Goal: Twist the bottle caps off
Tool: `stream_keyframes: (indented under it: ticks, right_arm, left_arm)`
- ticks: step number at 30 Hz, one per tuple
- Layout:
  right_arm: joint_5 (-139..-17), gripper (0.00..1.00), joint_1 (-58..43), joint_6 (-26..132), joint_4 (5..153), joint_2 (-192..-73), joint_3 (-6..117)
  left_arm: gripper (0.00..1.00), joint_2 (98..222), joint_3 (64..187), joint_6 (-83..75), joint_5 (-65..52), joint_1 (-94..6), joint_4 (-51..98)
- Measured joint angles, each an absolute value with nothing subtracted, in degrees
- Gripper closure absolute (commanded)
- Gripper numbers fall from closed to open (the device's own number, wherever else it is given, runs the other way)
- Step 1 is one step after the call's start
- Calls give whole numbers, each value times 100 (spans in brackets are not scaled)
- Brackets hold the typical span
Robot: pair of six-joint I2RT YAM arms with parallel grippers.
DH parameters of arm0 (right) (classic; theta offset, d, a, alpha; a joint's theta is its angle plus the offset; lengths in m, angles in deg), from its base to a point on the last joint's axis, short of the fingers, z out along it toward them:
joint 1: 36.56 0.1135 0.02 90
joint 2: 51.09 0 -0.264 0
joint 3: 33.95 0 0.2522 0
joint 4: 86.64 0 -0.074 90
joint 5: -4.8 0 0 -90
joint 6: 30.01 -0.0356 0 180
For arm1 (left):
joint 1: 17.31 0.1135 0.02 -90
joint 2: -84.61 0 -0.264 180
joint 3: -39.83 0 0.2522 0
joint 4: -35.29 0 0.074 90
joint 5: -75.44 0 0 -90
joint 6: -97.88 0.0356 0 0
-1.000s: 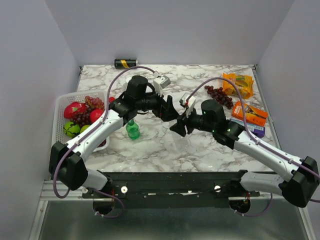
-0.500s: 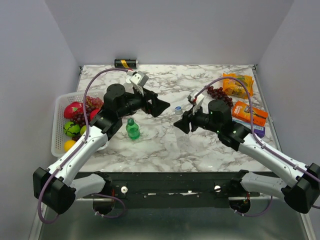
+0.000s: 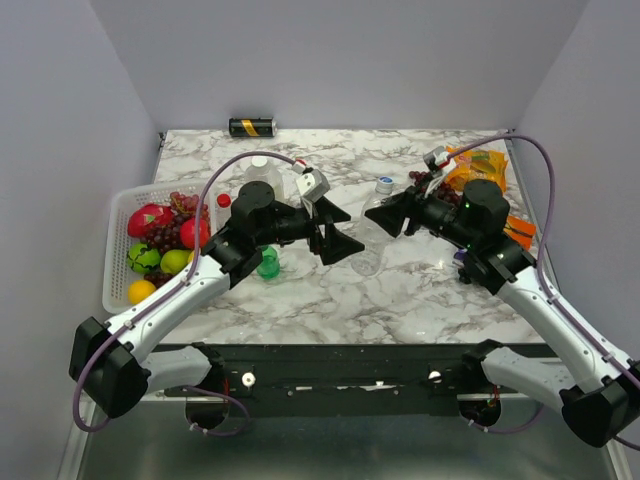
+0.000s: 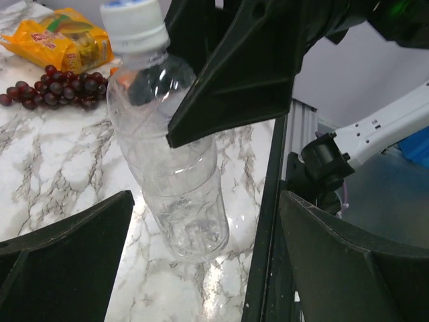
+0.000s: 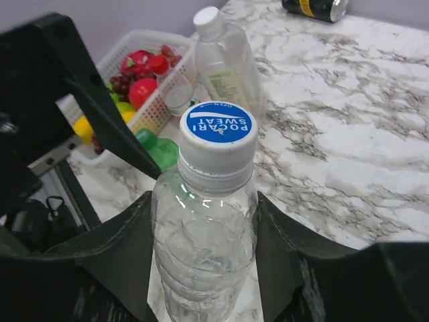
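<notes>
Bottle caps are all on. The ribbed clear plastic bottle (image 5: 201, 268), topped by a round blue-and-white cap (image 5: 218, 127), is held in the air well to the right of the white mesh basket (image 3: 114, 250), above the glossy marbled desk (image 3: 420, 295). The right claw (image 3: 397, 214) is partly closed around the bottle's body, below the shoulder. Its black wedge-shaped fingers (image 5: 127, 248) press against both sides. The left claw (image 3: 338, 231) is spread as wide as it goes and carries nothing. It points at that bottle from the basket side, apart from it. Just beside the basket's right wall stands a small clear red-capped bottle (image 3: 224, 205). A small green bottle (image 3: 267, 263) stands near it, a little farther from the basket. A taller clear bottle with a white cap (image 3: 262, 176) stands toward the basket's far right corner.
</notes>
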State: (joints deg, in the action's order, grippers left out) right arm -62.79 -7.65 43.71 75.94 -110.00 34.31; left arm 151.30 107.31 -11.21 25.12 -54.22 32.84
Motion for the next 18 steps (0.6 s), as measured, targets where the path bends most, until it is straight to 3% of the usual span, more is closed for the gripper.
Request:
stream_keyframes:
  ticks: [13,16,18]
  right_arm:
    - [-5647,80,-817,3536,8289,-10513,3200]
    - [-5542,80,-813,3362,8473,-10526,3104]
    - [-5503,80,-813,3270,8602,-10526,3053]
  left_arm:
    - [3,15478,10923,-658,1955,-5957,2696]
    - [10,15592,10908,-758,2045,-6021,2819]
    - [21,15657,10888,-872,2182,-6021,2941]
